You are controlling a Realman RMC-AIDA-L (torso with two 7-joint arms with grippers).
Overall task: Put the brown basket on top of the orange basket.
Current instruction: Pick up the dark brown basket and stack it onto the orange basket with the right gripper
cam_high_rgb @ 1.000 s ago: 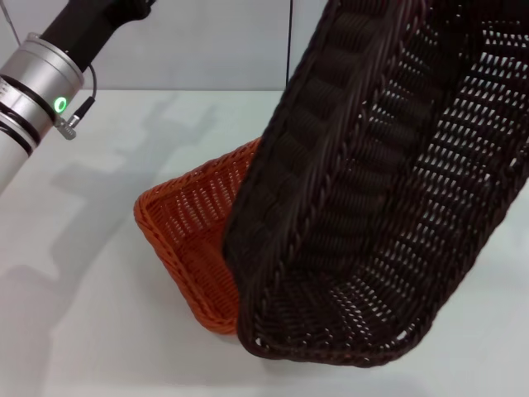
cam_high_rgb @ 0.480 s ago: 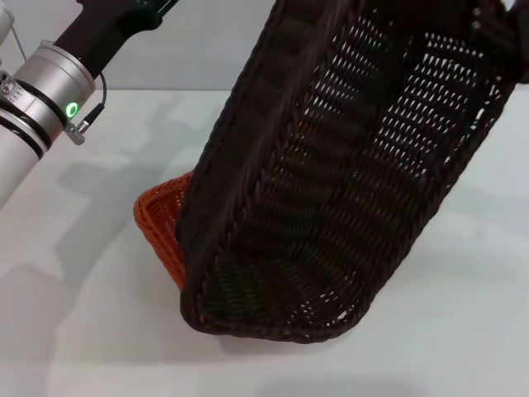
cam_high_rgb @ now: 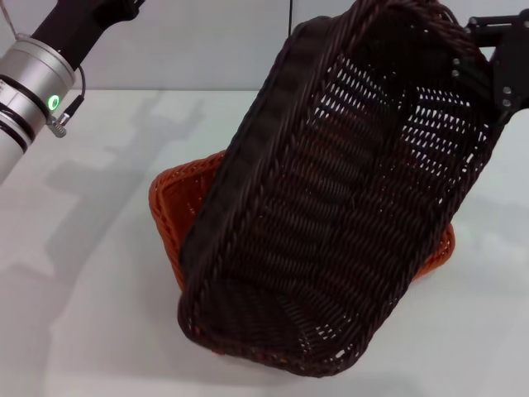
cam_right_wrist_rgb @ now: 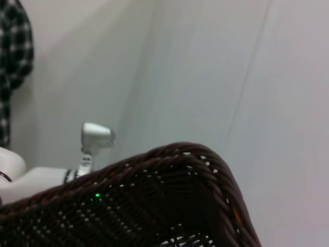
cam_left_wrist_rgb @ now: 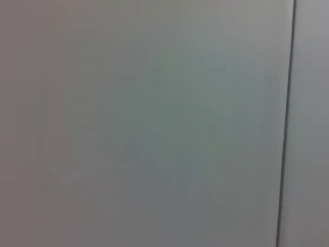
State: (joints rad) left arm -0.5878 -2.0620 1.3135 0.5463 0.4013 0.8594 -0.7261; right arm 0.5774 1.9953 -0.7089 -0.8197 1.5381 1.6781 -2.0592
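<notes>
The right gripper [cam_high_rgb: 494, 62] grasps the far rim of the brown basket [cam_high_rgb: 331, 215], holding it steeply tilted over the orange basket [cam_high_rgb: 178, 203] on the white table [cam_high_rgb: 91, 289]; the left arm [cam_high_rgb: 33, 78] stays raised aside

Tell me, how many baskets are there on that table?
2. The orange basket sits on the white table. The brown basket is not on the table: it hangs tilted above the orange one, held at its far corner by the right gripper. It may hide more.
</notes>
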